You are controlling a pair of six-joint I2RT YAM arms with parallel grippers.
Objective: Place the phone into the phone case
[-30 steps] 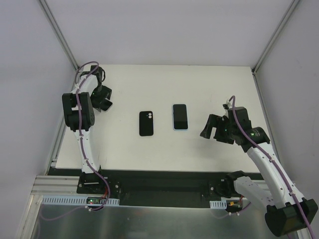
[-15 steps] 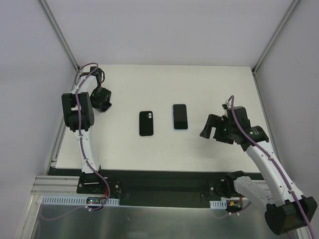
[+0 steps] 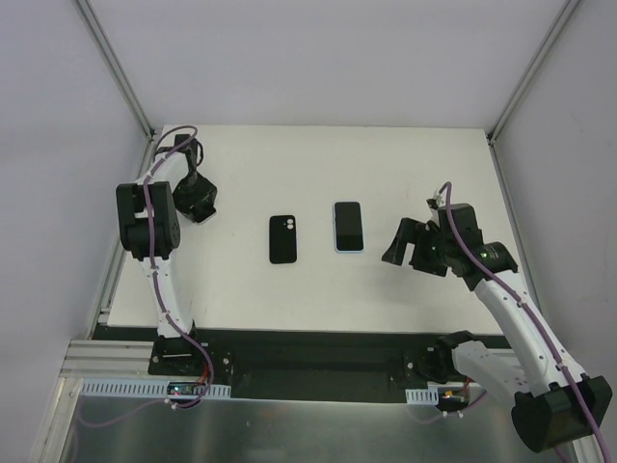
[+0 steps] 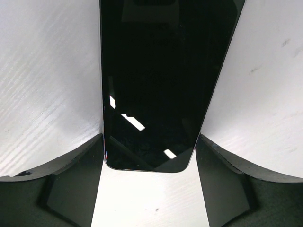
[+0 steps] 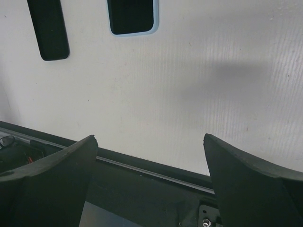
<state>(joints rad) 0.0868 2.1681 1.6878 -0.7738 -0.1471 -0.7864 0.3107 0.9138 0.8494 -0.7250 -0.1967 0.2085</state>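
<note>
A glossy black phone (image 4: 161, 71) lies screen up on the white table, hidden under my left gripper (image 3: 200, 198) in the top view. In the left wrist view my left gripper (image 4: 149, 142) has its two fingers pressed against the phone's long edges near its lower end. A matte black phone case (image 3: 282, 239) with two small camera holes lies flat at mid-table, also seen top left in the right wrist view (image 5: 47, 28). My right gripper (image 3: 400, 249) hovers at the right, wide open and holding nothing (image 5: 150, 137).
A dark-faced slab with a light-blue rim (image 3: 348, 227) lies just right of the case, seen again as the blue-rimmed slab (image 5: 132, 16). The black front rail (image 5: 156, 184) runs along the table's front edge. White walls stand on three sides of the table (image 3: 318, 154).
My left gripper's jaws have narrowed from wide open onto the phone's sides, and its wrist has turned a little. My right gripper has drifted slightly left, still open.
</note>
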